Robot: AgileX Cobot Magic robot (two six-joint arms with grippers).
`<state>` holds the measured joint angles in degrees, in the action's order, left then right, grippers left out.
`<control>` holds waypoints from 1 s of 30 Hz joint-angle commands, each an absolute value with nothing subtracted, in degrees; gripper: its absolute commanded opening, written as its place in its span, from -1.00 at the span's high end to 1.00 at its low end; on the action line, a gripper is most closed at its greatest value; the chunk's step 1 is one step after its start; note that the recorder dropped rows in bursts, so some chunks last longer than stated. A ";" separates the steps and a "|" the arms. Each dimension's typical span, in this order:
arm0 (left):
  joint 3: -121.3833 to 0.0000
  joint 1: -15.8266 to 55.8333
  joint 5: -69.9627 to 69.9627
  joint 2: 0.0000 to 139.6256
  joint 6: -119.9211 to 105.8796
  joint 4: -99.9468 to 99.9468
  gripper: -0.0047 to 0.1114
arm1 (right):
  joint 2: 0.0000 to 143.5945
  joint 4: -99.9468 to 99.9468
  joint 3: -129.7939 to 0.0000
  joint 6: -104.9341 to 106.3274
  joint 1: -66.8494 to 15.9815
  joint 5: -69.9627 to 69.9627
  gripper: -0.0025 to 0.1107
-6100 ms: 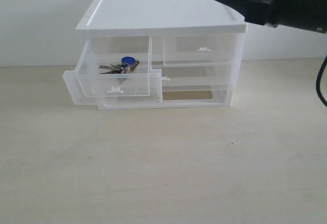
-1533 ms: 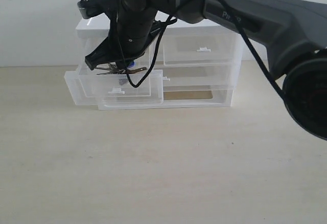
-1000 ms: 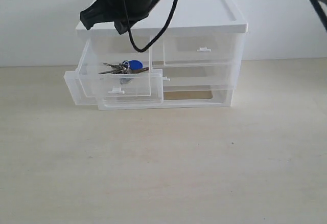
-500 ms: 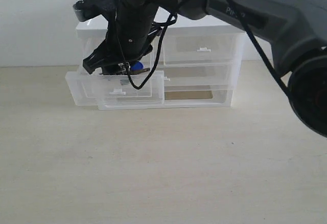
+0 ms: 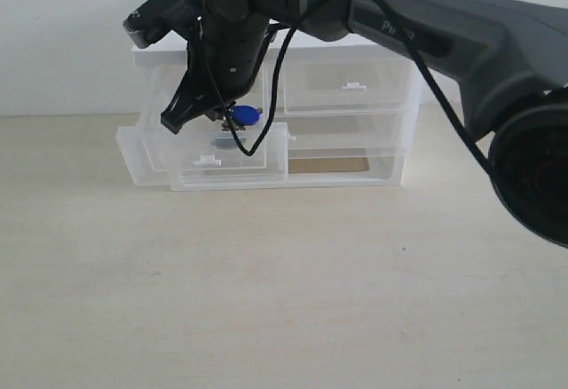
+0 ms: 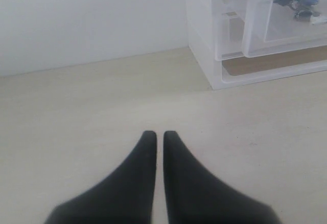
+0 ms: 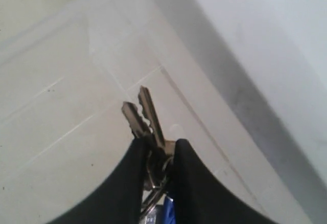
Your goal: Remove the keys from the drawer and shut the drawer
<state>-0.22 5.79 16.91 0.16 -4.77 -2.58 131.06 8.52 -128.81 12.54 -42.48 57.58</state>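
Note:
The left half-width clear drawer (image 5: pixel 197 147) stands pulled out of the white-topped unit (image 5: pixel 386 44). My right gripper (image 5: pixel 211 115) reaches across into it from above and is shut on the keys (image 5: pixel 240 116). Their blue tag shows at about the height of the drawer's rim. In the right wrist view, two silver key blades (image 7: pixel 144 112) stick out past my right gripper (image 7: pixel 157 144), with the ring and the blue tag (image 7: pixel 166 214) between the fingers. The left wrist view shows the drawer (image 6: pixel 278 22) and keys (image 6: pixel 305 6) far off. My left gripper (image 6: pixel 159 134) is shut, empty, over the table.
The right-hand half-width drawer (image 5: pixel 351 83) is shut. The right arm (image 5: pixel 461 34) and its cable (image 5: pixel 266 127) cross in front of the unit. A pale wooden table (image 5: pixel 284 291) spreads in front, with a white wall behind.
Earlier the right gripper was above the unit and the keys lay in the drawer. It came down, shut on the keys, and now holds them slightly higher.

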 commanded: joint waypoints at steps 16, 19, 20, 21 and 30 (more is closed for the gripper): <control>0.00 5.89 17.00 0.00 -4.68 -2.22 0.84 | 119.76 13.01 -128.06 13.75 -47.70 59.32 0.96; 0.00 5.89 17.00 0.00 -4.68 -2.22 0.84 | 118.10 15.70 -128.06 12.39 -49.18 59.32 0.96; 0.00 5.89 17.00 0.00 -4.68 -2.22 0.84 | 117.63 16.22 -128.06 12.17 -49.30 59.32 0.96; 0.00 5.89 17.00 0.00 -4.68 -2.22 0.84 | 117.02 16.45 -128.06 12.05 -49.73 59.32 0.96; 0.00 5.89 17.00 0.00 -4.68 -2.22 0.84 | 110.45 18.50 -128.06 10.98 -53.83 63.91 0.96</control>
